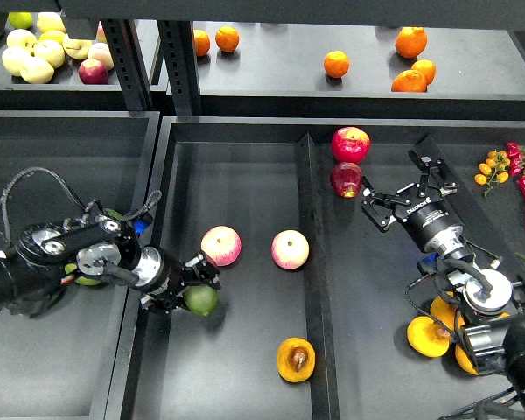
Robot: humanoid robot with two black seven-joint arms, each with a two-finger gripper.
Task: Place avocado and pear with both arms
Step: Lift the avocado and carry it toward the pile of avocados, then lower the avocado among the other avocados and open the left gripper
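- Head view shows our black tray (236, 157) with a central divider (308, 262) splitting it into a left and a right compartment.
- Our left arm comes in from the left, and our left gripper (195, 278) is clenched around the avocado (201, 300) at the near left of the left compartment.
- Our right arm comes in from the near right; our right gripper (401, 186) is released, fingers spread, holding nothing, just right of a dark red apple (346, 178) in the far part of the right compartment.
- The pear (296, 360), cut face up with its brown pit showing, lies in the left compartment, near end, just beside the divider.
- Two pink-yellow apples (221, 246) sit mid-compartment, beyond the avocado and pear.
- Oranges (336, 63) lie on the far shelf.
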